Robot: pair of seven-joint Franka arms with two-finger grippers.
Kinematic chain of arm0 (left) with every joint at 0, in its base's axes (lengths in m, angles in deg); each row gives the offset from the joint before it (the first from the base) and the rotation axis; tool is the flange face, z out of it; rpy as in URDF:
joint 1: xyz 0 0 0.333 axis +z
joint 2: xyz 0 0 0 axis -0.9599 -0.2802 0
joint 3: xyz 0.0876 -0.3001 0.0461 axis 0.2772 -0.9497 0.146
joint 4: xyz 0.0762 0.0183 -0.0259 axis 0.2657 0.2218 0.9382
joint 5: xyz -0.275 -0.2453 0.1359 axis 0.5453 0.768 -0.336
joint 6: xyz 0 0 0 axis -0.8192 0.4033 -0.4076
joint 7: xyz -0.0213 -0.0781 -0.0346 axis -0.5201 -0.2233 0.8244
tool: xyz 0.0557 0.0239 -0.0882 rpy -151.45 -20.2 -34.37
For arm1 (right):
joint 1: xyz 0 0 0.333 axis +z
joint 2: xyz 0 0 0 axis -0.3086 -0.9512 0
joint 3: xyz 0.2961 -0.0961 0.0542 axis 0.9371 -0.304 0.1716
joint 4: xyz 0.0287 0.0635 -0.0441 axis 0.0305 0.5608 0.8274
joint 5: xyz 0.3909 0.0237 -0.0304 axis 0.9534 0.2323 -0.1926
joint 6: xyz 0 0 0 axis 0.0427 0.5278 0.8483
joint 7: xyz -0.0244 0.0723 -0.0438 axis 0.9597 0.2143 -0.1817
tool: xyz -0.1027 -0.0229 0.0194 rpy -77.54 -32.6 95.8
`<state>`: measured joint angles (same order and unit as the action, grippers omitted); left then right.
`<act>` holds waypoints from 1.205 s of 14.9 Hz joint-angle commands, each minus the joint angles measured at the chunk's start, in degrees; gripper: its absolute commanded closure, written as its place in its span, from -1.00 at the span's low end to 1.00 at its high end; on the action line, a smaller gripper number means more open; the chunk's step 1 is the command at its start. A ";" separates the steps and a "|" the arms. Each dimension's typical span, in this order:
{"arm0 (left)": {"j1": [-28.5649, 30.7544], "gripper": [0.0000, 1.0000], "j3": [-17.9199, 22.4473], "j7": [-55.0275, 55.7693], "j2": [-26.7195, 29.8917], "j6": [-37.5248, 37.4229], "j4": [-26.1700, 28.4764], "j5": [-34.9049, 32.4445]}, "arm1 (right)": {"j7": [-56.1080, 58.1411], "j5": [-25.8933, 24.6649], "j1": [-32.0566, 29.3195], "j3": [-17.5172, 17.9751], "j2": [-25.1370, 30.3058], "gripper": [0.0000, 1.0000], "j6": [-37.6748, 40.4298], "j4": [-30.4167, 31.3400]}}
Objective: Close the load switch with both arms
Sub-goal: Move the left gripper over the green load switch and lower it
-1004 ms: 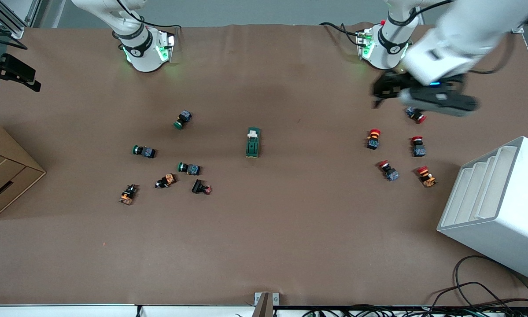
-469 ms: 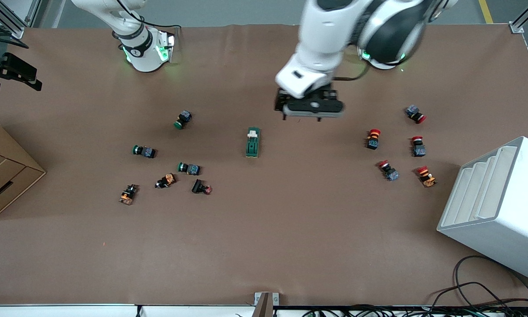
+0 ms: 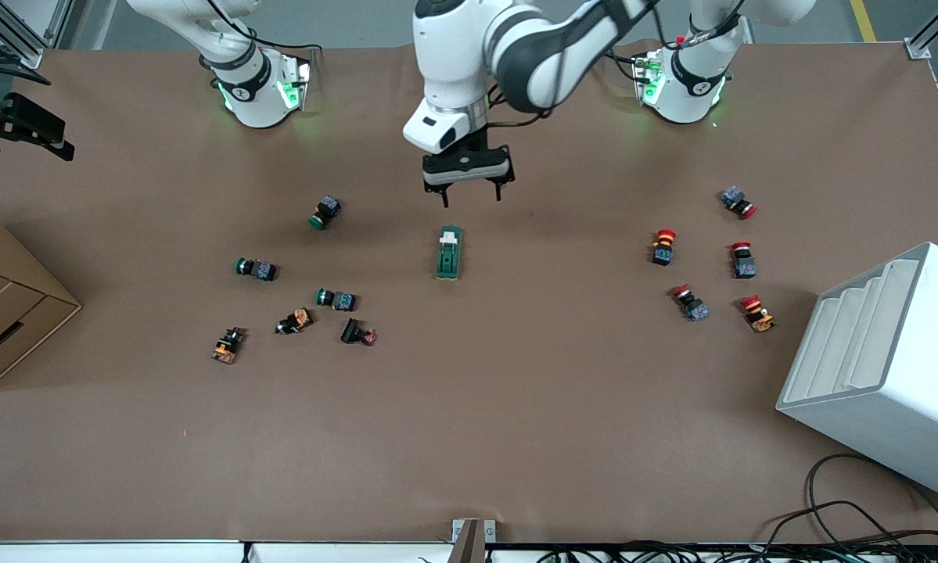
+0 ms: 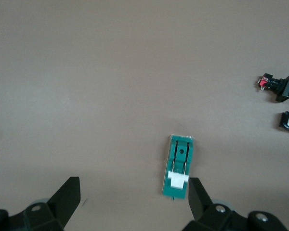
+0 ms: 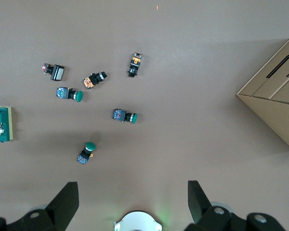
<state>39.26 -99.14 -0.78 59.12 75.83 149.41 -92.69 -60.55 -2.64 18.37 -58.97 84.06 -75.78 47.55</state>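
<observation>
Front view: left pincer (image 3: 472, 195) spread over table (image 3: 515, 407) near load switch (image 3: 449, 252); right pincer (image 5: 130, 202) spread, arm mostly cropped.

Load switch (image 3: 449, 252): we log one dark green oblong block, white lever on top, lying flat mid-table, long axis toward the front camera.

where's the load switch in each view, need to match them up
Front view: load switch lies mid-table, just nearer the camera than the open left tool.
Left wrist view: load switch shows by one of that tool's fingers.
Right wrist view: load switch sits at the picture's edge.
Shared landmark: the black push button with a red tip.
</observation>
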 commanded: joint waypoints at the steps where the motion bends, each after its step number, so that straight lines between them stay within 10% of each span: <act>1: -2.87 -0.98 0.12 10.02 -6.85 2.17 -0.09 -13.12 | 0.72 -0.15 0.31 -0.26 0.72 -1.00 -0.48 0.39; 18: -12.29 -0.95 0.38 48.90 -19.88 1.55 7.38 -52.64 | 0.81 -0.94 0.13 -0.35 -9.39 -1.00 -8.40 -0.58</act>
<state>27.13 -98.96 46.21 39.61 77.59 156.55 -142.32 -60.38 -2.65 18.48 -59.29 75.21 -83.82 47.21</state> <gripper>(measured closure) 0.022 0.000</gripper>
